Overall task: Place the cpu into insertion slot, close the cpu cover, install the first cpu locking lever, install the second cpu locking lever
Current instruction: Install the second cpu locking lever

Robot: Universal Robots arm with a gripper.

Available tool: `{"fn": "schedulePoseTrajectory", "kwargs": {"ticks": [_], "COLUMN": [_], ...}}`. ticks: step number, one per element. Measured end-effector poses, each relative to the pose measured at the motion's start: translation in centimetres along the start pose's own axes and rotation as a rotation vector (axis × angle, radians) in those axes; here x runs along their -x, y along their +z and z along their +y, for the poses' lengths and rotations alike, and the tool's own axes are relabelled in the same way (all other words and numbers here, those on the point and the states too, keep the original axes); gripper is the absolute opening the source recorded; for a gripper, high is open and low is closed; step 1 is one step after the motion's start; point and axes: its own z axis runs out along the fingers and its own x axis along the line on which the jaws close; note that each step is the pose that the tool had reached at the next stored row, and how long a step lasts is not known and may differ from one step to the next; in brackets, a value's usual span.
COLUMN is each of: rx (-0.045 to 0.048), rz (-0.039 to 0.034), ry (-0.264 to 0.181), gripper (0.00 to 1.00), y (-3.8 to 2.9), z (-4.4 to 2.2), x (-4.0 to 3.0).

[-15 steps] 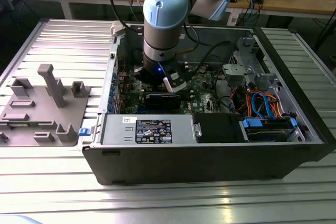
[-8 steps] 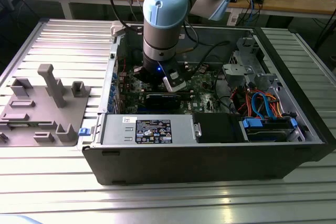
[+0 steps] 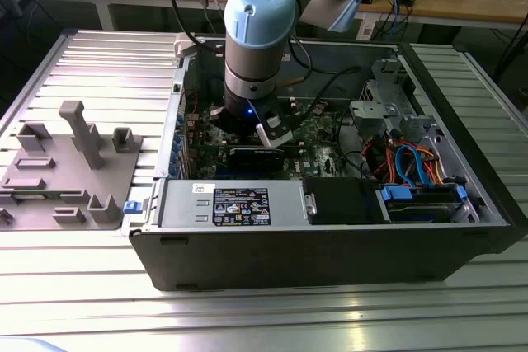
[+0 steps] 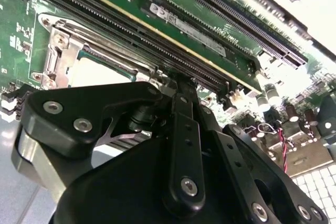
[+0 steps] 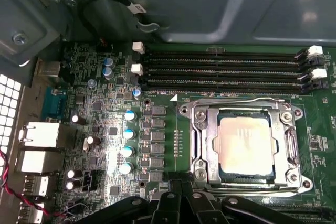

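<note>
The cpu [image 5: 245, 148] lies flat under the closed cpu cover [image 5: 202, 148]; levers seemingly latched.

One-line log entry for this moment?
cpu: seated in insertion slot | cpu cover: down around it | gripper: at socket edge, holding nothing

The arm [image 3: 252, 39] was silver-grey tube with pale blue round joint caps. Its gripper [image 4: 181, 85] was matte black, with linked bars fastened by small silver screws.
</note>
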Motion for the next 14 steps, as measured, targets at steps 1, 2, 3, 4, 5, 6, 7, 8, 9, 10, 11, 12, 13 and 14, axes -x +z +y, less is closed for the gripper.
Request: {"fn": "schedulePoseTrajectory", "kwargs": {"ticks": [1,2,3,4,5,6,7,8,9,10,11,12,13,14], "rx": [0.0,0.0003,0.0011,0.0021,0.0029,0.0027,0.0023,0.0029,0.0029,0.0027,0.0029,0.0028,0.0028,0.0028], "rz": [0.0002,0.0002,0.0002,0.0001,-0.0001,0.0,0.0003,0.0002,0.0002,0.0003,0.0002,0.0002,0.0002,0.0003], "ry": [0.0,0.0,0.0,0.0,0.0,0.0,0.0,0.0,0.0,0.0,0.0,0.0,0.0,0.0], "gripper": [0.11,0.11,0.11,0.11,0.11,0.11,0.11,0.11,0.11,0.11,0.11,0.11,0.11,0.11], "y": [-0.02,-0.03,-0.07,-0.16,-0.26,-0.46,-0.61,-0.73,-0.94,-1.07,-1.21,-1.36,-1.58,-1.79], "z": [-0.01,-0.01,0.0,0.02,0.05,0.11,0.13,0.17,0.23,0.27,0.3,0.34,0.41,0.46], "x": [0.0,0.0,0.0,-0.01,0.0,-0.01,-0.01,-0.02,-0.02,-0.02,-0.03,-0.04,-0.04,-0.05]}}
